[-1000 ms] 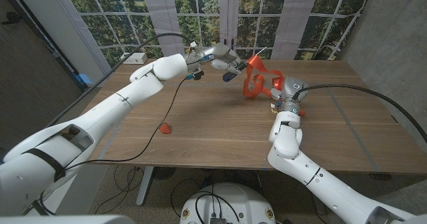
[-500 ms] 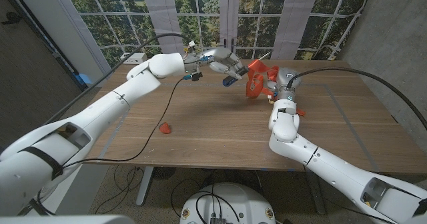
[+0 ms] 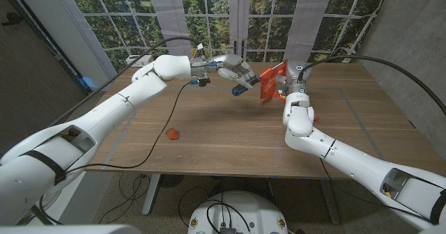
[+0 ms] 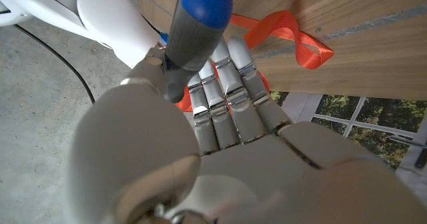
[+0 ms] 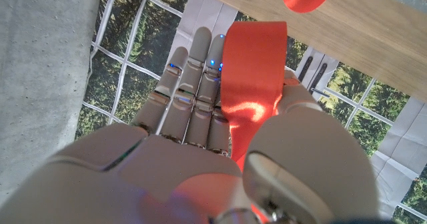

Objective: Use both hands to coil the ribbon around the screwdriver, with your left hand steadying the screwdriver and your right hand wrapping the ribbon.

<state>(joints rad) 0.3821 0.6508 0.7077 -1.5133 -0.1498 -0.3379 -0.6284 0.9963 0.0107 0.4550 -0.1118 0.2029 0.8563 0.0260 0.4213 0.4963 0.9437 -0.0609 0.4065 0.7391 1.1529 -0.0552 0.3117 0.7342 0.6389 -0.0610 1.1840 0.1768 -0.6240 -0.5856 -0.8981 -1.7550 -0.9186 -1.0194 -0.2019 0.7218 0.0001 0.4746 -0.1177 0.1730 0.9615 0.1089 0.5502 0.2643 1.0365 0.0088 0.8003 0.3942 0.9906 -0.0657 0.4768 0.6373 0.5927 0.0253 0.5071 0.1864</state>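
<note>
Wooden table (image 3: 230, 133) as reference. Above its far middle, left hand (image 3: 233, 69) grips blue-capped screwdriver (image 3: 241, 88); beside it, right hand (image 3: 288, 85) pinches orange-red ribbon (image 3: 267, 81). Small red piece (image 3: 172, 132) lies near left front

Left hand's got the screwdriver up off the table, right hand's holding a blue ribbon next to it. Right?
Not quite: the ribbon is red-orange, not blue. The right wrist view shows it running between the right hand's thumb and fingers. The blue you may have seen is the screwdriver's handle end, gripped by the left hand in the left wrist view. The rest stands: the head view shows both raised above the table.
</note>
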